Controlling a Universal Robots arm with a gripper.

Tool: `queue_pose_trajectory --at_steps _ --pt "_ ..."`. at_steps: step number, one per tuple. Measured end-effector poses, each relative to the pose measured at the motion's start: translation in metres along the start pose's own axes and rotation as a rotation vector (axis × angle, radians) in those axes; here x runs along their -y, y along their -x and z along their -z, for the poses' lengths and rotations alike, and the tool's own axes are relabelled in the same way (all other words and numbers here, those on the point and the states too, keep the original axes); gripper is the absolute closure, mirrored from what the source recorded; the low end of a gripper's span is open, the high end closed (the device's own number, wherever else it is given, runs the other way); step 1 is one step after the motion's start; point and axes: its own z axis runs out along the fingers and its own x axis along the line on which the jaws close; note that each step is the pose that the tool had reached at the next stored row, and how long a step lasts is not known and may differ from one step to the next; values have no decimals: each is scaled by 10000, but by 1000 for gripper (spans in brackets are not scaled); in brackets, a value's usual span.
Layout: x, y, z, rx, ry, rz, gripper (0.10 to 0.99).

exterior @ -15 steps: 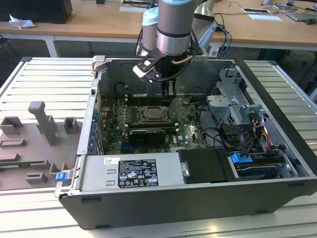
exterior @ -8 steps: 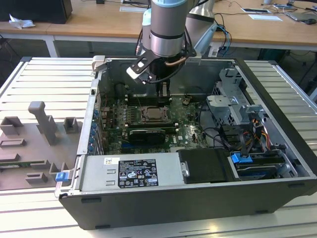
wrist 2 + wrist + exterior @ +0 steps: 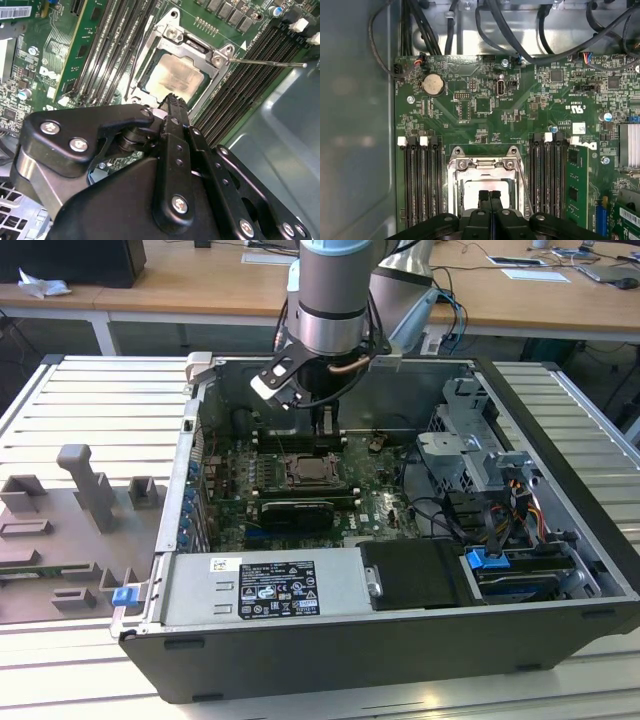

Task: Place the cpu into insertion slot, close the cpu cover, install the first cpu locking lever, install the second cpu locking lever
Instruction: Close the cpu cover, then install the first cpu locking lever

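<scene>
Pale metal counter (image 3: 90, 390) of long ribbed slats, spreading to both edges of the exterior view. Carries a grey moulded fixture (image 3: 70, 530) with upright blocks and shallow pockets at the exterior view's left. Behind, a row of light wooden desks (image 3: 190, 285) on white legs (image 3: 103, 335). Hold loose papers (image 3: 535, 275) towards the exterior view's right, a dark box (image 3: 70, 260) and a crumpled white scrap (image 3: 40, 285) towards its left, black cables (image 3: 452, 295) lying across the wood. Soft, even light throughout, with a faint sheen along the slats and no hard shadows.
</scene>
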Motion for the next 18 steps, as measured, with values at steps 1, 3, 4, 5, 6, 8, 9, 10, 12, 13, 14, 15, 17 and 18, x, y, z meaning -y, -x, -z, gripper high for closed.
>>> queue_pose_trajectory --at_steps 1,3,4,5,6,8,9,10,12,13,14,15,17,18 --pt "0 -1 0 0 -1 0 980" --pt "4 -7 -2 1 0 -1 980" --pt "5 -14 -3 1 -1 0 980" --pt "9 -16 -3 2 -1 -1 980" --pt "9 -18 -2 0 0 2 980" --pt "10 -18 10 2 -1 0 980" --pt "10 -18 21 0 0 0 980" --pt "10 -18 30 1 -1 0 980" --pt "9 -18 48 2 -1 0 980" --pt "10 -18 56 1 -1 -1 980" --pt "9 -18 61 1 -1 -1 980" --pt "9 -18 71 1 -1 0 980" --pt "9 -19 79 -1 1 0 980" --pt "9 -18 84 1 -1 0 980"
